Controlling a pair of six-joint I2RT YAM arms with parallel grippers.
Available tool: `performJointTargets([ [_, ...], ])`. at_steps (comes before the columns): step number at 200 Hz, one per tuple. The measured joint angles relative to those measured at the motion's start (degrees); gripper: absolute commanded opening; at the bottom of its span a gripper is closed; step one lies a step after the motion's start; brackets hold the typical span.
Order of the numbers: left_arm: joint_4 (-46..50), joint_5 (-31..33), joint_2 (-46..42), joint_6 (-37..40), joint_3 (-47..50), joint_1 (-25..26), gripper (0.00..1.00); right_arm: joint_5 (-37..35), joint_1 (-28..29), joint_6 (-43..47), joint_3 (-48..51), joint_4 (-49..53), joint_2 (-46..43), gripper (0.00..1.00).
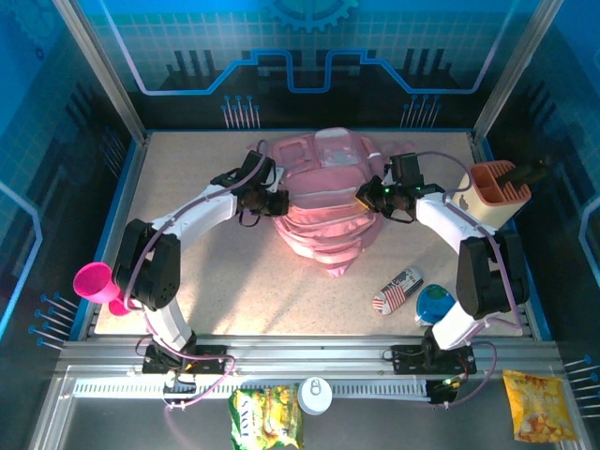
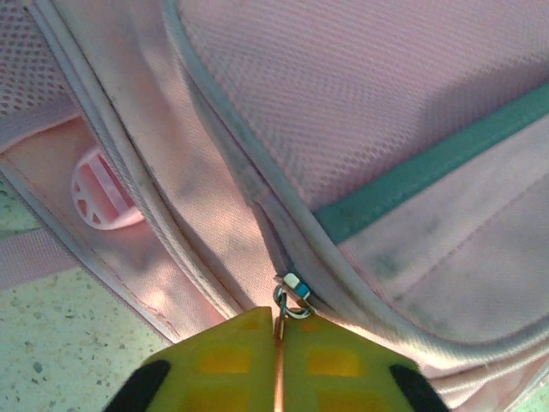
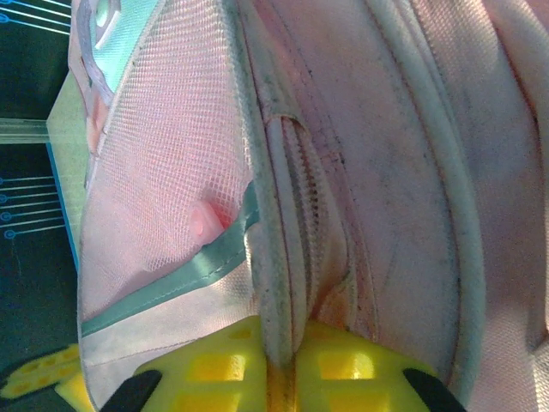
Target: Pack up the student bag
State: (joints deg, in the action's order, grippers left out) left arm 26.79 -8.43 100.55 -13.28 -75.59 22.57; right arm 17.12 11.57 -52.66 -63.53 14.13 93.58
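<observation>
Student bag [image 1: 323,202]: lying flat between the two claws, long axis running far-to-near, crosswise to the line joining them. Left gripper [image 2: 276,324]: against the bag's left flank, fingers closed on the zip pull [image 2: 292,296], zip track leading ahead of the fingertips. Right gripper [image 3: 279,348]: at the opposite flank, pinched shut on a fold of bag fabric beside the zip. Judged next: draw along the track, left claw nearer the slider, right claw bracing.

I worked in a robot lab cell: aluminium posts [image 1: 98,66] framed blue circuit-printed panels [image 1: 309,47] around a speckled table [image 1: 234,272] with a near-edge mounting rail [image 1: 309,352].
</observation>
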Motion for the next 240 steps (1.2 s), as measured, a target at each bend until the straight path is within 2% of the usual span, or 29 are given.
performJointTargets([
  [19,0.37,0.68,0.87,-1.03,-1.38,-1.01,0.36,-0.24,-0.09,2.01,-0.33,0.79,0.0,0.36],
  [32,0.52,1.64,0.87,-1.6,-1.66,-1.75,0.42,-0.87,-0.2,3.65,-0.39,1.6,-0.17,0.51],
  [62,1.64,4.85,-0.9,-1.22,-1.29,-2.73,0.56,-4.98,-0.33,7.41,-0.44,7.37,-4.15,0.71],
  [88,2.82,8.09,-7.61,-1.11,1.29,-3.19,0.69,-10.86,0.55,11.15,-0.37,13.53,-10.78,0.77],
  [128,1.79,13.64,-20.35,0.39,5.84,-4.59,0.98,-21.27,3.61,12.5,4.5,21.97,-17.16,0.81],
  [153,-0.7,16.37,-24.57,1.73,9.29,-4.85,0.99,-25.68,4.66,10.05,10.64,26.97,-18.14,0.82],
  [183,-2.75,17.49,-24.96,1.84,10.95,-5.05,0.99,-27.45,6.71,5.53,16.76,30.16,-19.47,0.81],
  [240,-4.74,16.59,-24.37,1.84,10.95,-5.18,0.99,-27.65,7.23,0.96,18.6,29.75,-17.22,0.81],
])
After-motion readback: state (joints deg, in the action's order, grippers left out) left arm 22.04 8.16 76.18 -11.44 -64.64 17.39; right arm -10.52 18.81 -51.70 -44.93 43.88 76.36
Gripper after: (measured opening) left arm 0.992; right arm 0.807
